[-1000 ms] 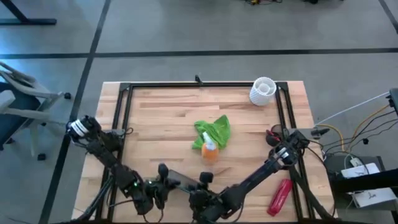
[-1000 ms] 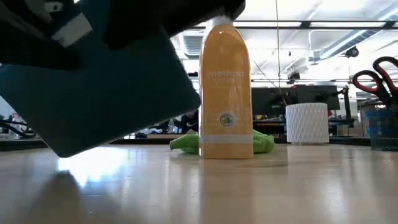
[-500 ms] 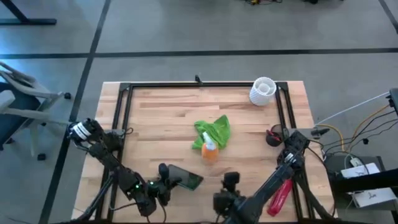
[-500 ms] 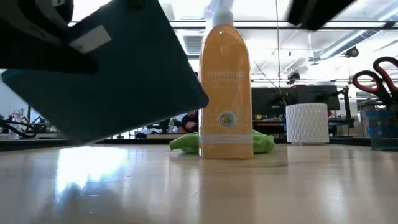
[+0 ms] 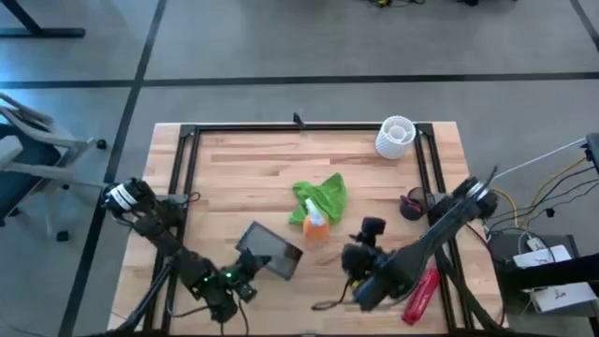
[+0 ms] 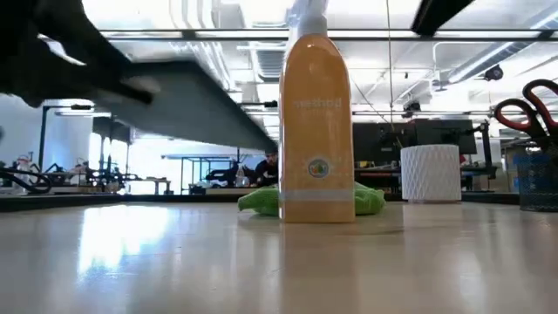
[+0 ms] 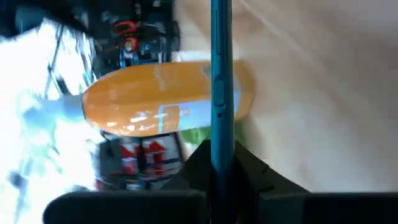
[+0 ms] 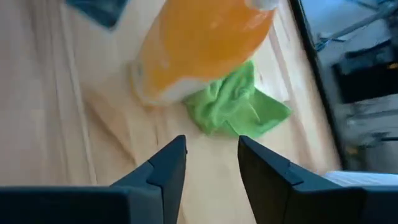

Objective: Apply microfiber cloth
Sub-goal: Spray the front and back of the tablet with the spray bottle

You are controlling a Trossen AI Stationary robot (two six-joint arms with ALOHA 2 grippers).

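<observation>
Holding the dark flat device [image 5: 269, 255] clear of the worktop [image 5: 234, 168], the left gripper [image 5: 245, 277] is clamping one edge of it near the front left, and the device is tilted in the air, as the low view shows by its slant. In my judgement it is being held up like this so that its face is free for wiping instead of sliding about on the wood.

The right gripper [image 5: 367, 245] is reaching in from the front right with its fingers [image 8: 163, 171] parted and nothing between them, pointing toward the middle of the worktop. Its wrist camera is looking straight at the microfiber cloth [image 8: 237, 107], which suggests it is lining up to pick that cloth.

The microfiber cloth is lying crumpled at the centre of the worktop, touching the base of the orange spray bottle [image 5: 315, 225], which is standing upright at its front edge. The bottle partly blocks the approach from the front, so the gripper will probably need to come in from beside or above it to avoid knocking it over.

A white ribbed cup [image 5: 395, 136] is standing well apart at the back right corner.
</observation>
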